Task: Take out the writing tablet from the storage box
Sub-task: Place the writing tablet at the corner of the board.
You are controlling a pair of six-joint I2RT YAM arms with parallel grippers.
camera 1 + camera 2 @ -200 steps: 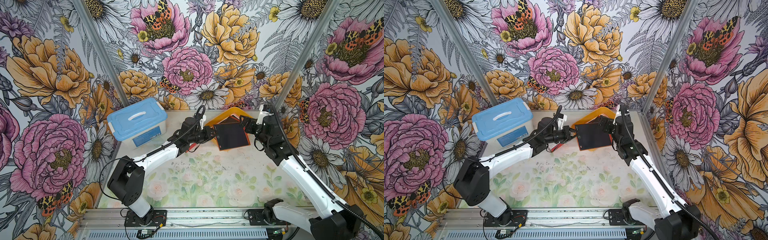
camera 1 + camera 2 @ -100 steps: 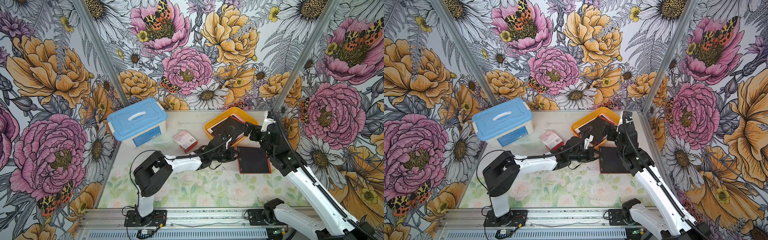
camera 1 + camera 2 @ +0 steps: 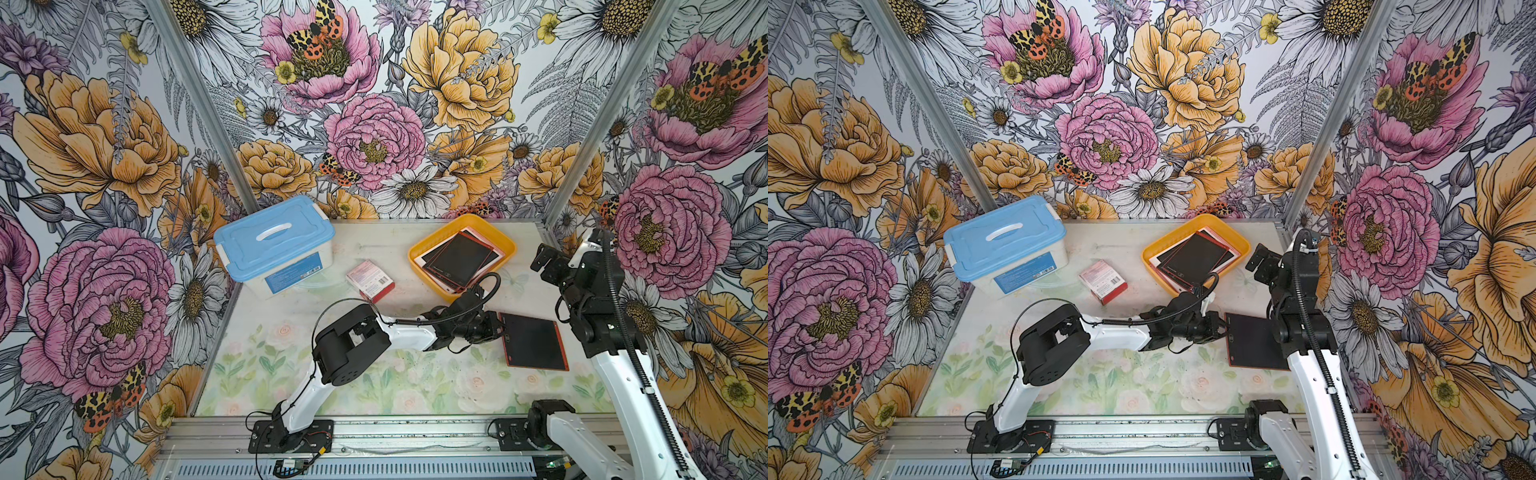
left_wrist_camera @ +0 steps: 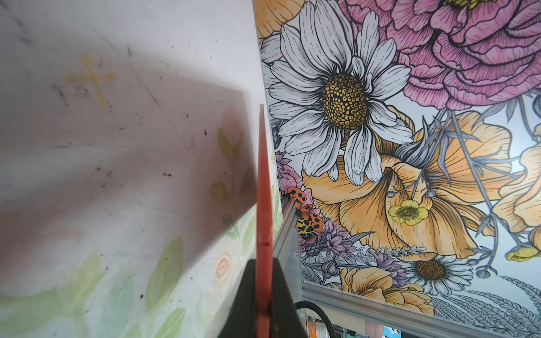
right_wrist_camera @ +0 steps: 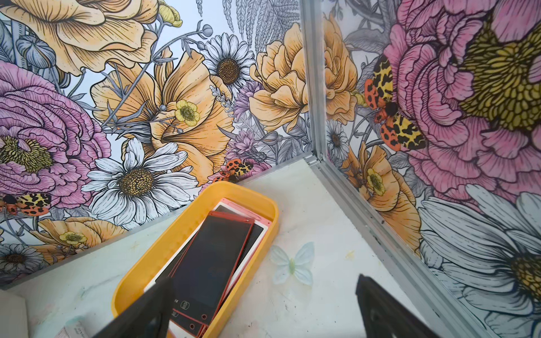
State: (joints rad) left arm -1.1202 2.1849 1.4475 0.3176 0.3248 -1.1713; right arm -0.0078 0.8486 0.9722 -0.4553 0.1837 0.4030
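Left wrist view shows the tablet (image 4: 264, 187) edge-on, its red frame clamped between the two black fingers (image 4: 244, 292) of the left gripper (image 4: 263, 295). It throws a broad shadow on the desk, so it seems to hang just above the surface, though I cannot tell whether any part touches.

In both top views the tablet (image 3: 533, 341) lies roughly flat over the desk (image 3: 374, 374), near the right edge and towards the front. It is fully out of the box (image 3: 436, 235) and apart from it. The box sits near the back right corner with other tablets (image 5: 213, 257) stacked inside. The left gripper (image 3: 496, 328) pinches the tablet on its left side, towards the back corner.

The right gripper (image 5: 263, 281) hangs near the right edge beside the box, fingers wide apart, holding nothing.

The step in hand looks like the set-down. To do it well:
- Lower the tablet level, so no corner strikes first and it does not pivot in the pinch.
- Part the fingers only once it rests fully on the desk.
- Draw the gripper back leftward along the desk, away from the held side, so the lower finger does not drag or flip the thin frame.
- Keep the placement short of the right arm, which stands just beside the tablet's far side.
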